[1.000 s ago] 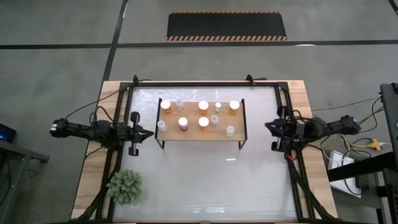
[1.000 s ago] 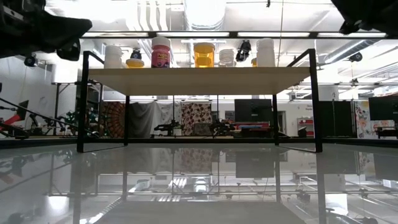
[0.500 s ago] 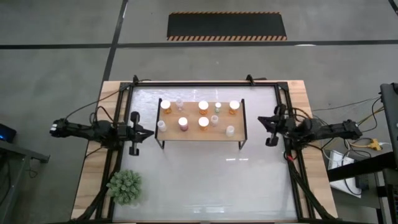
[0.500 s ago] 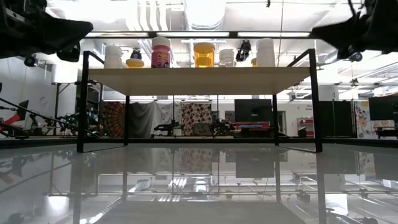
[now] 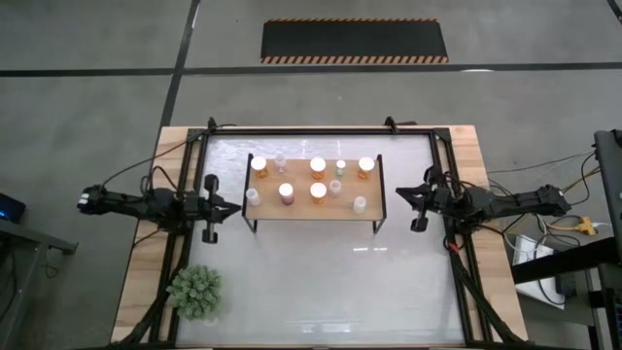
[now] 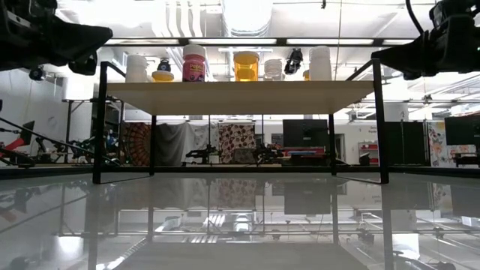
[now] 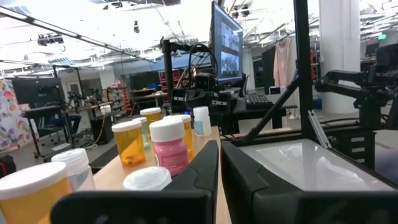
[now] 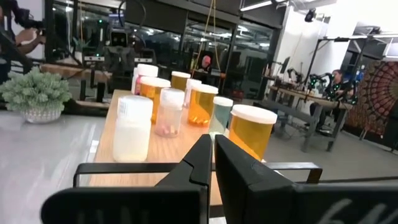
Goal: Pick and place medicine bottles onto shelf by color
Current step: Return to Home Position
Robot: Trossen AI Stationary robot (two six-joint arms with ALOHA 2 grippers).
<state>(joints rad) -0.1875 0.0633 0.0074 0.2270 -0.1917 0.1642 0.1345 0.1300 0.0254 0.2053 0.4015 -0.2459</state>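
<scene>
Ten medicine bottles (image 5: pixel 318 191) stand on the shelf (image 5: pixel 301 209) at bench (image 5: pixel 321 282) centre — sorting looks complete. Left gripper (image 5: pixel 231 207) and right gripper (image 5: pixel 401 194) flank the shelf, fingers closed, empty; next move: stay about here.

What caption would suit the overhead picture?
Medicine bottles stand on the shelf; left gripper and right gripper flank it, shut.
</scene>
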